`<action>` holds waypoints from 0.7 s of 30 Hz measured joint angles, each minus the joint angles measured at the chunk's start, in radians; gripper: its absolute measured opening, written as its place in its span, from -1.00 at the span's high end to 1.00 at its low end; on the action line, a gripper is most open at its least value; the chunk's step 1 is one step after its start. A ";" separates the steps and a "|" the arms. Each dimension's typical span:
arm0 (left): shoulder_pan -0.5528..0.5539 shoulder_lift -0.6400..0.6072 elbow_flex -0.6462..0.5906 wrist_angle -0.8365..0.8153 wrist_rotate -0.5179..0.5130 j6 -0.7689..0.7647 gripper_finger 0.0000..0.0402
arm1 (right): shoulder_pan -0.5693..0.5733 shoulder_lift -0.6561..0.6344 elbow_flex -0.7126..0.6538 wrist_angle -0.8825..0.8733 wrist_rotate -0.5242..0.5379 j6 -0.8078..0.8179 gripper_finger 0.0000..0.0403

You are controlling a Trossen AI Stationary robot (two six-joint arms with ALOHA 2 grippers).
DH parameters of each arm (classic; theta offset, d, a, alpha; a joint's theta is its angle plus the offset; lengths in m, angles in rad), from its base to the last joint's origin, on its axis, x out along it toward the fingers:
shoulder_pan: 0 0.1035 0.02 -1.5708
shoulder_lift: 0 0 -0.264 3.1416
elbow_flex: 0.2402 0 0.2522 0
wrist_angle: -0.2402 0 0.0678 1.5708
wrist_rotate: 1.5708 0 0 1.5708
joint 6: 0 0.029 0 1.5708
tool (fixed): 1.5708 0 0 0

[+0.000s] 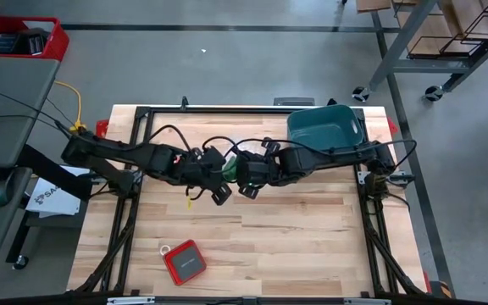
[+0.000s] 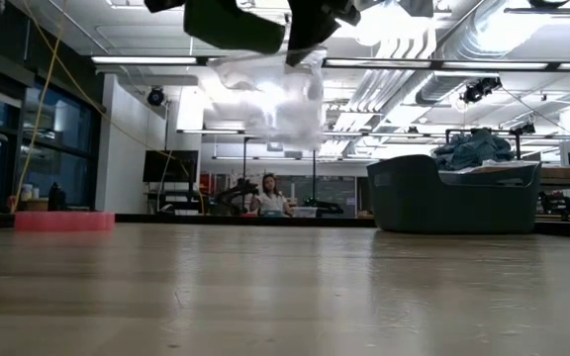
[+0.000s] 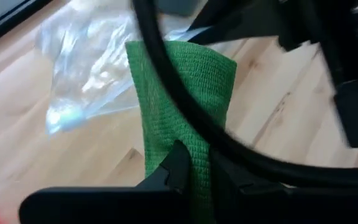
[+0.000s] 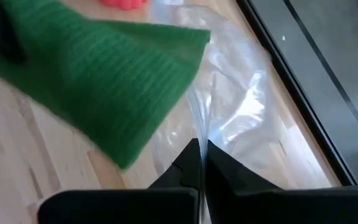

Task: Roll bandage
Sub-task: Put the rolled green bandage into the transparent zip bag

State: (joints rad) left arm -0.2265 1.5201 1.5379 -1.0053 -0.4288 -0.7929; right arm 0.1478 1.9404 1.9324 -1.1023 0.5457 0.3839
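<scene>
The high camera is looking straight down on the whole wooden table [image 1: 295,229], taking in both arms and the grey floor around. The low camera is sitting at table-top height, facing level across the boards into the room, with the teal tub [image 2: 453,193] standing on the table at the right. The left wrist camera is peering very closely past its own fingers at the green bandage [image 3: 188,93]. The right wrist camera is hanging just as near above the clear plastic bag [image 4: 241,106]. Both wrist views are sharing bandage and bag; the low view is catching the same bag from below.
</scene>
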 joint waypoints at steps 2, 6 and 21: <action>-0.008 0.000 0.000 0.012 0.002 -0.018 0.87 | 0.000 0.000 0.000 0.005 -0.001 0.000 1.00; -0.008 0.005 -0.025 0.011 0.007 -0.047 0.87 | 0.004 0.000 0.000 0.045 0.001 -0.021 1.00; 0.034 0.000 -0.032 0.005 -0.031 -0.115 0.87 | 0.075 0.000 0.000 0.056 0.054 -0.058 1.00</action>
State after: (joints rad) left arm -0.1927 1.5196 1.5059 -0.9998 -0.4598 -0.9077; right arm 0.2226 1.9404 1.9321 -1.0467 0.5996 0.3257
